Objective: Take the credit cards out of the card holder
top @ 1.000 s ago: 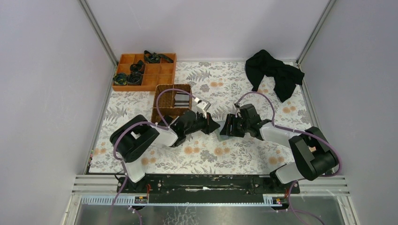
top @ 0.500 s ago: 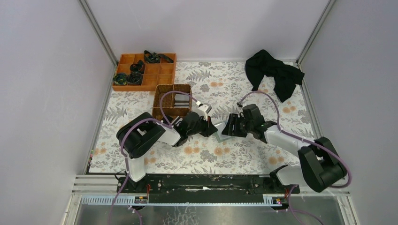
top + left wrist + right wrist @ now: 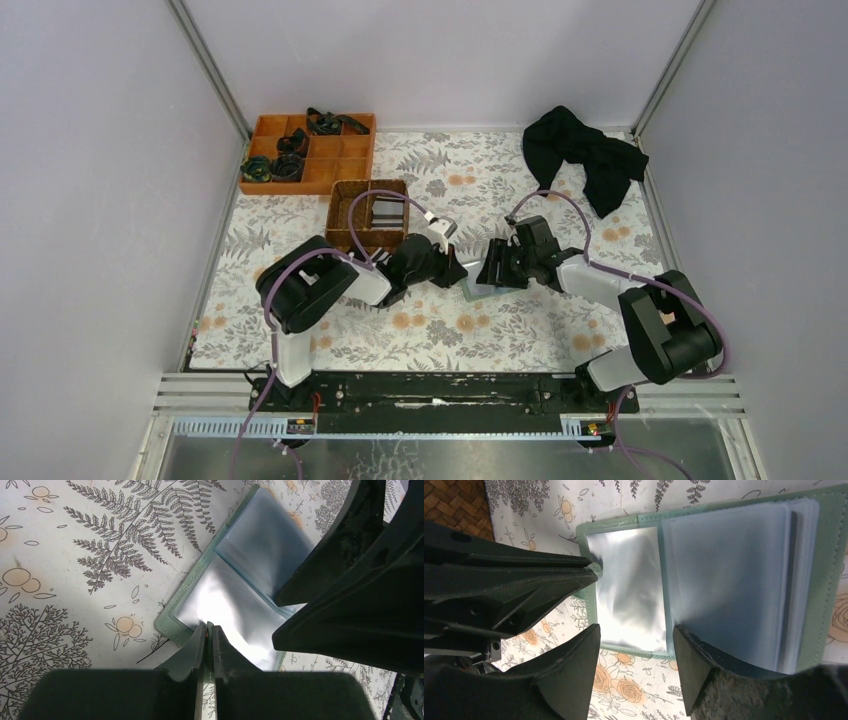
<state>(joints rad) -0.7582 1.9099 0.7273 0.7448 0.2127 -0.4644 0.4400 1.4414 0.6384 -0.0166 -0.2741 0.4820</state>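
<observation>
Setting: robot test cell in a lab, not a home or a shop.

Evidence: plain grey panels close the table in on three sides, joined by bare aluminium posts. A flower-print sheet covers the tabletop. At 6 o'clock a black mounting rail carries the left arm and the right arm, with purple cables running loose. Props stand around the back: orange divided tray at 11 o'clock, wicker basket just in front of it, black cloth at 1 o'clock.
</observation>
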